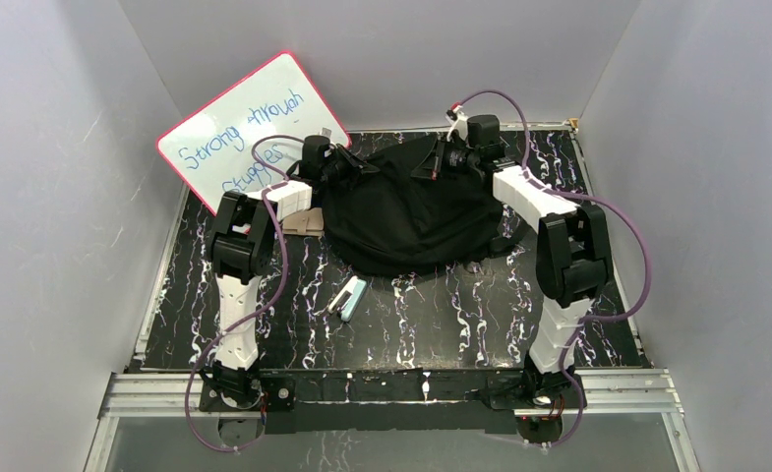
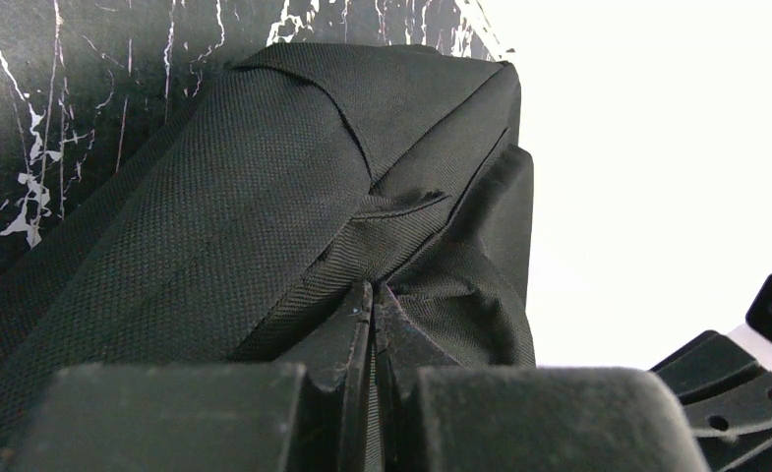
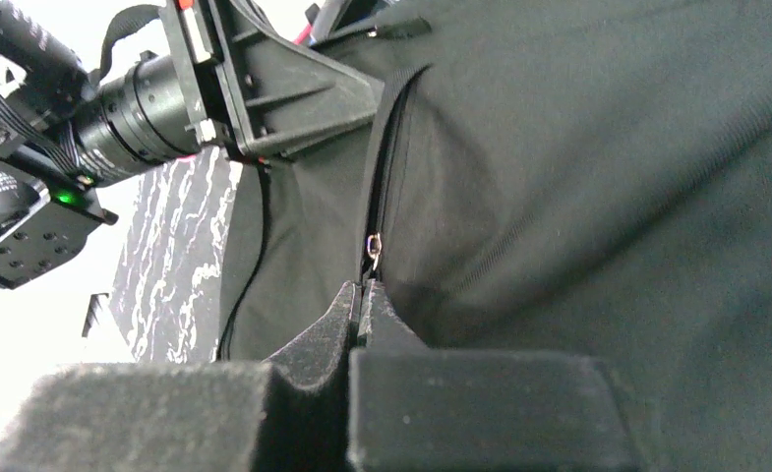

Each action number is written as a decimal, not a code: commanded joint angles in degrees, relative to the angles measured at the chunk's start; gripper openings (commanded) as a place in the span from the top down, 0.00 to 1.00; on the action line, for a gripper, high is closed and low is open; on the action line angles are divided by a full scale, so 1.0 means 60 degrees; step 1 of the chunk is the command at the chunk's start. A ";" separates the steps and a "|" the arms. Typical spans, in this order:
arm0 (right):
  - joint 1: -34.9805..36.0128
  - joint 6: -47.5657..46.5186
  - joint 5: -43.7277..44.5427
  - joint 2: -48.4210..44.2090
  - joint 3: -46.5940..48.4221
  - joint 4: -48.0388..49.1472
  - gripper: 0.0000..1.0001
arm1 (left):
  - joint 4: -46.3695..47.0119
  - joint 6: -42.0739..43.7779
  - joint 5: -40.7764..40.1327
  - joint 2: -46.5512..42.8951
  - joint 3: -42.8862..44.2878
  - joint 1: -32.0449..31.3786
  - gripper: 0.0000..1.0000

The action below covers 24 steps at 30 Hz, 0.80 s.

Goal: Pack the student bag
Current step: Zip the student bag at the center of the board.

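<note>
The student bag (image 1: 411, 211), a black soft backpack, lies at the back middle of the table. My left gripper (image 1: 359, 167) is at its left back corner, and in the left wrist view it (image 2: 373, 292) is shut on a fold of the bag's fabric (image 2: 264, 197). My right gripper (image 1: 441, 157) is at the bag's back top. In the right wrist view it (image 3: 364, 287) is shut just below the metal zipper slider (image 3: 373, 244), on the pull. The zipper line (image 3: 382, 147) runs up from it and looks open.
A whiteboard (image 1: 254, 128) with a red rim leans on the back left wall. A small pale blue and white object (image 1: 347, 295) lies on the marbled table (image 1: 460, 324) in front of the bag. A tan piece (image 1: 308, 221) lies by the left arm.
</note>
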 commanded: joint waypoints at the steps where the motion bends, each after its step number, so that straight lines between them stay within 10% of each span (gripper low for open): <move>1: -0.0070 -0.0698 0.0233 -0.1156 -0.0417 -0.0661 1.00 | -0.0204 0.0251 -0.0056 -0.0037 -0.0126 0.0092 1.00; 24: -0.0073 -0.1656 0.1378 -0.3966 -0.3404 -0.2948 1.00 | -0.0374 0.0321 -0.0029 0.0116 0.0135 0.0195 1.00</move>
